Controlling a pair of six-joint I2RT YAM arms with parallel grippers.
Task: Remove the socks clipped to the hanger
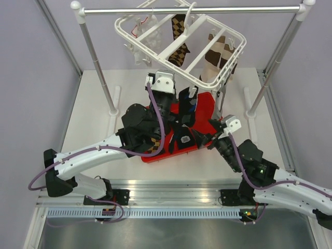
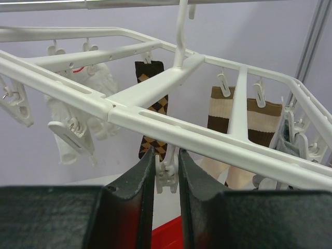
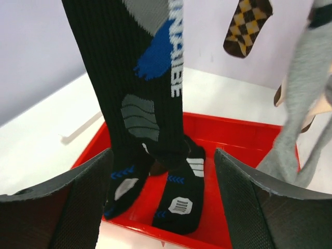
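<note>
Hanger (image 2: 171, 127) hangs on rail (image 1: 207, 9) above desk (image 1: 93, 119). Argyle sock (image 2: 149, 70), striped sock (image 2: 220, 111), black sock (image 3: 135, 78) dangle below. Left pincer (image 2: 166, 153) narrow, closed on clip (image 2: 166, 174). Right pincer (image 3: 163, 155) wide, short of black sock. Socks likely soft, light, stretchy: grip mid-leg, tug downward.

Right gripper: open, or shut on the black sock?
The right gripper is open: its fingers stand wide apart short of the hanging black sock, not closed on it.
</note>
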